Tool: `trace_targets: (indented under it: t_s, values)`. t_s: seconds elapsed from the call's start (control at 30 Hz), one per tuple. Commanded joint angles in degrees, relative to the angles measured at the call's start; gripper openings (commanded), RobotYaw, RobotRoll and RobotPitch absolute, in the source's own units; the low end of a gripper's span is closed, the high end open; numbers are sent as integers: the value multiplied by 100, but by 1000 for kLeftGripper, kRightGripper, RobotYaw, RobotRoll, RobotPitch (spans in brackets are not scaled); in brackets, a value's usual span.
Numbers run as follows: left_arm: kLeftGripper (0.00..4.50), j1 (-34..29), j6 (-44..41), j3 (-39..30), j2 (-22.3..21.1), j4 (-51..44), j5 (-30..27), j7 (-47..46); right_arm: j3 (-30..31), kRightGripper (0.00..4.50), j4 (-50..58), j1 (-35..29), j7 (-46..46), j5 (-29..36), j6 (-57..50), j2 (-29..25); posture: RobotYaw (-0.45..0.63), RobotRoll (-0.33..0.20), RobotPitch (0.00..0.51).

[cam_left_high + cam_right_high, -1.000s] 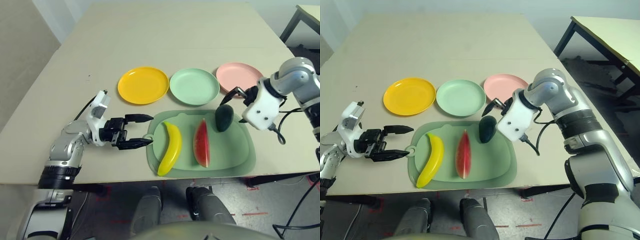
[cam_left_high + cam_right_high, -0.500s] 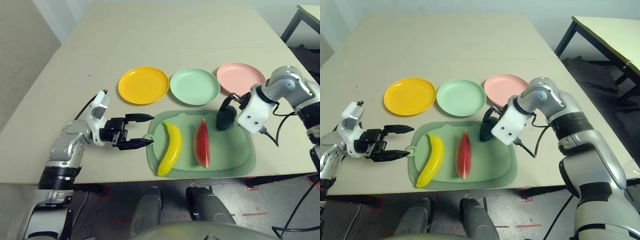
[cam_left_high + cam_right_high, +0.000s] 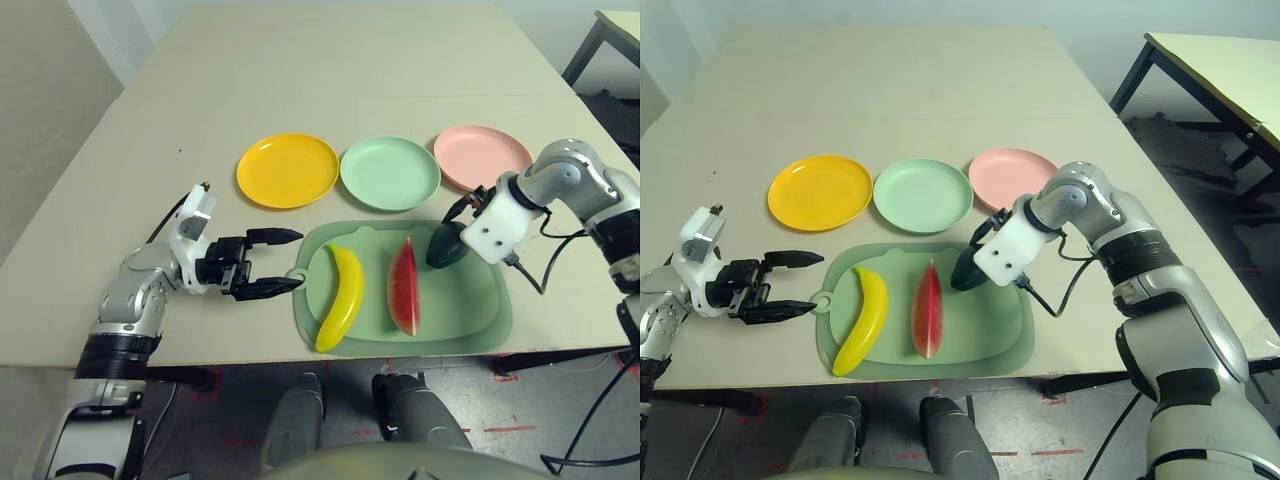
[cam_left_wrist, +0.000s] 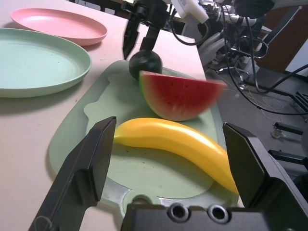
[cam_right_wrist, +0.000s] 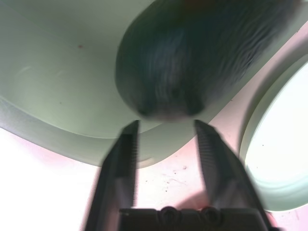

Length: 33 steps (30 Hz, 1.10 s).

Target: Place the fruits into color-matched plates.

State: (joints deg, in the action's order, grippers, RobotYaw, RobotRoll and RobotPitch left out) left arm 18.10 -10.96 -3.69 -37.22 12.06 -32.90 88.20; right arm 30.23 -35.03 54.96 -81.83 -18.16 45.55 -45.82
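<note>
My right pincer (image 3: 974, 258) is spread, its tips beside the avocado (image 3: 443, 246) on the green mat (image 3: 470, 315). My left pincer (image 3: 284, 261) gapes wide just beside that mat, facing the banana (image 3: 340, 296).

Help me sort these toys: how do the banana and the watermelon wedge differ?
The banana is yellow, long and curved; the watermelon wedge is red with a green rind and shorter. The banana lies nearer the left gripper, the wedge beside the avocado. Both rest on the pale green mat, ungripped.
</note>
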Motion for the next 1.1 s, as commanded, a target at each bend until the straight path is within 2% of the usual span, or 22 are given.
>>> trace_targets:
  t_s: [0.03,0.1,0.27,0.37,0.6,0.7,0.83,0.97,1.1]
  values:
    - [4500,45,123,52,42,143,98,59,-55,819,169,-95,-71,114,-97,-114,-23,0,130]
    - [4500,60,147,62,54,167,107,69,-54,13,214,-106,-81,130,-133,-135,-24,0,129]
    - [4500,48,184,94,75,173,133,84,-61,69,263,-100,-97,137,-209,-147,-25,0,127]
    - [4500,45,190,90,78,186,159,98,-60,633,209,-34,-90,104,-188,-157,-26,0,127]
    - [4500,94,213,89,74,257,202,133,-61,3248,33,293,-118,103,12,-118,-31,0,126]
    - [4500,127,226,99,77,285,218,145,-82,4361,155,433,-250,240,-214,-42,-33,0,128]
    - [4500,144,234,105,84,303,228,156,-116,4439,516,467,-419,467,-538,8,-33,0,128]
    - [4500,163,233,115,88,321,232,145,-58,4439,1029,439,-644,770,-406,-14,-34,0,128]
    - [4500,158,244,125,95,306,242,134,-280,4439,1771,315,-673,1181,-1948,210,-29,0,130]
